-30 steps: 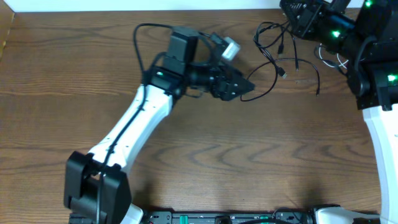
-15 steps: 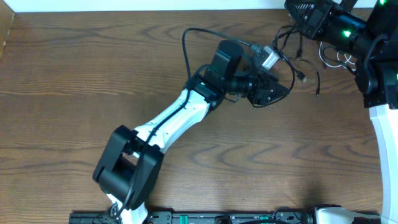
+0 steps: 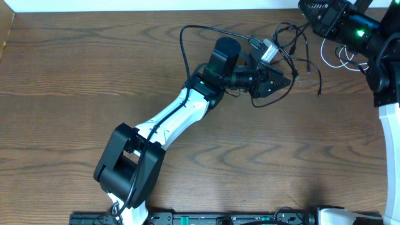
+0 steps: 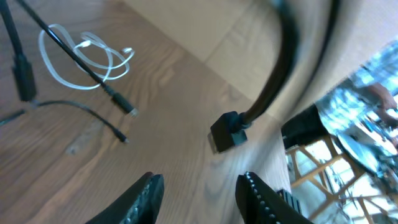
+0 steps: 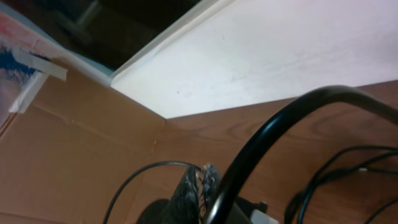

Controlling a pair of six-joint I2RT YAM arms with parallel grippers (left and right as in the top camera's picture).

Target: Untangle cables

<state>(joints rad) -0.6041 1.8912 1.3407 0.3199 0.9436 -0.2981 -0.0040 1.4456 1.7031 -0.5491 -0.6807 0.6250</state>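
The left gripper [image 3: 285, 80] has swung right to the black cables [image 4: 74, 58]. Its jaws are narrower now but still apart and empty. The white cable [image 4: 87, 45] lies just beyond. The right gripper [image 5: 196, 186] is pressed shut.

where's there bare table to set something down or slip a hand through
Bare wood: everything left of the left arm, and the lower right stretch between that arm and the right arm. Crowded: the top right corner, where the black cables and white cable lie between both arms.
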